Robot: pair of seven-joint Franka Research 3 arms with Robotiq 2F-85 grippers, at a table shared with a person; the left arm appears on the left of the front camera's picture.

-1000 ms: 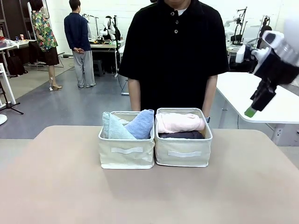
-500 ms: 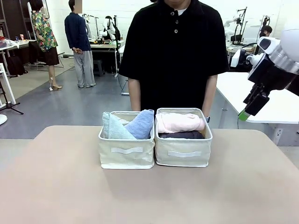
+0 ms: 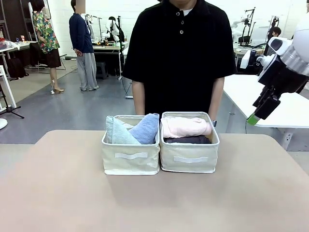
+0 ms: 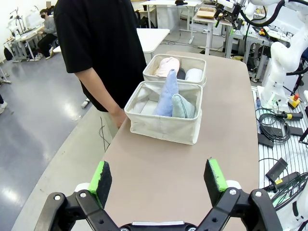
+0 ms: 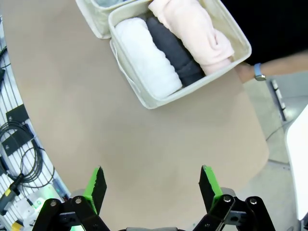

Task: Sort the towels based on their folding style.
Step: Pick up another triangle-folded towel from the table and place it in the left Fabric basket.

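Two cream baskets stand side by side at mid-table. The left basket (image 3: pixel 130 157) holds two cone-shaped towels, pale teal (image 3: pixel 116 133) and light blue (image 3: pixel 146 127). In the right basket (image 3: pixel 189 158) lie a pink roll (image 3: pixel 186 127) and a dark grey roll (image 3: pixel 188 139); a white roll (image 5: pixel 147 65) lies beside the dark grey roll (image 5: pixel 175 55) and the pink roll (image 5: pixel 192 30). My right gripper (image 3: pixel 256 115) hangs open high above the table's right edge, holding nothing. My left gripper (image 4: pixel 158 175) is open and empty, well short of the baskets (image 4: pixel 163 129).
A person in a black shirt (image 3: pixel 181 53) stands at the far edge right behind the baskets, one wrist with a blue band (image 5: pixel 260 71) near the right basket's corner. Bare tabletop (image 3: pixel 154 203) lies in front of the baskets. Cables and gear (image 4: pixel 279 144) sit beside the table.
My right gripper has drifted slightly to the left, high over the table's right edge. Baskets, towels and the person have not moved.
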